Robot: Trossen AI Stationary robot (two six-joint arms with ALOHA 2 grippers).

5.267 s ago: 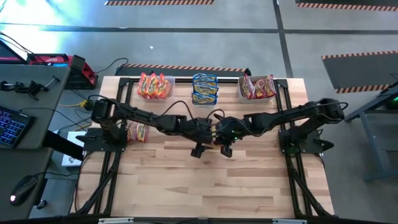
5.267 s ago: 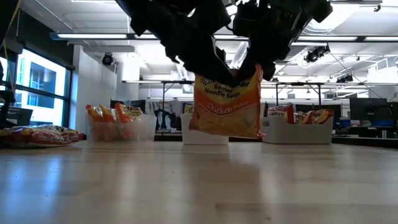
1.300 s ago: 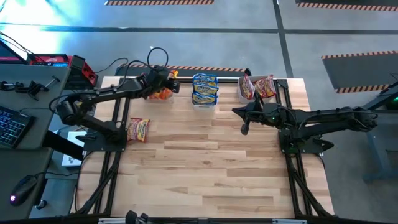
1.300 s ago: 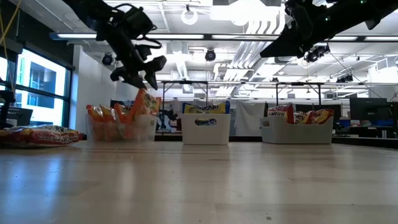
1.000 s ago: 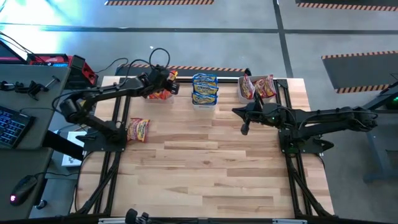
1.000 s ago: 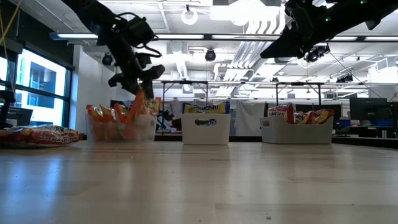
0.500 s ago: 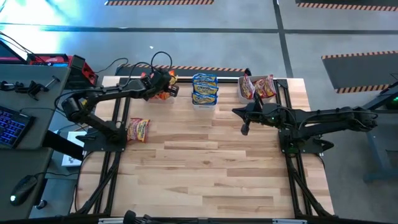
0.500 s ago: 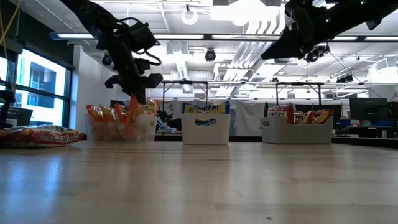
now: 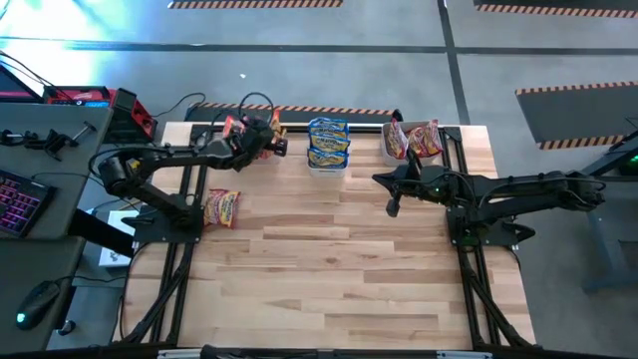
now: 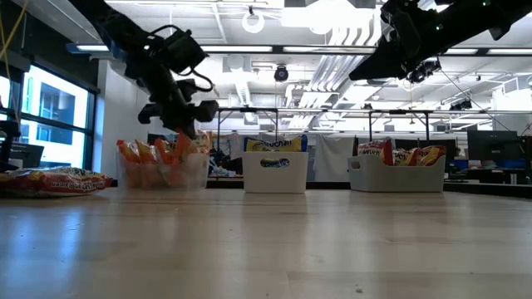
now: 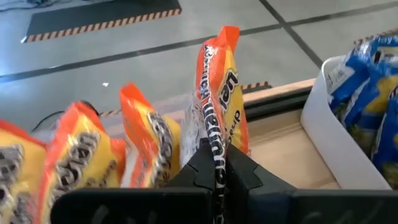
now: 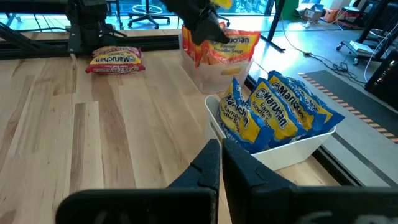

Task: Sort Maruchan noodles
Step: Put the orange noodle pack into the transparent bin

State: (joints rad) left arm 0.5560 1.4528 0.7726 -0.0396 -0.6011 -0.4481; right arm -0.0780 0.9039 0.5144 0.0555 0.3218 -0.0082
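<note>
Since a second ago, left gripper (image 9: 261, 137) has closed; its jaws now pinch an orange packet (image 11: 219, 93) standing upright in the left bin (image 9: 256, 157) among other orange packets. Right gripper (image 9: 391, 206) is shut and empty, held above the table (image 9: 329, 259) near the right bin (image 9: 399, 160). Blue packets (image 12: 280, 109) fill the middle bin (image 9: 326, 166). One loose packet (image 9: 221, 208) lies at the table's left edge.

Left arm (image 9: 169, 155) reaching far back, fingers (image 11: 208, 165) pinched together, right arm (image 9: 498, 186) extended inward, fingers (image 12: 214, 163) closed
</note>
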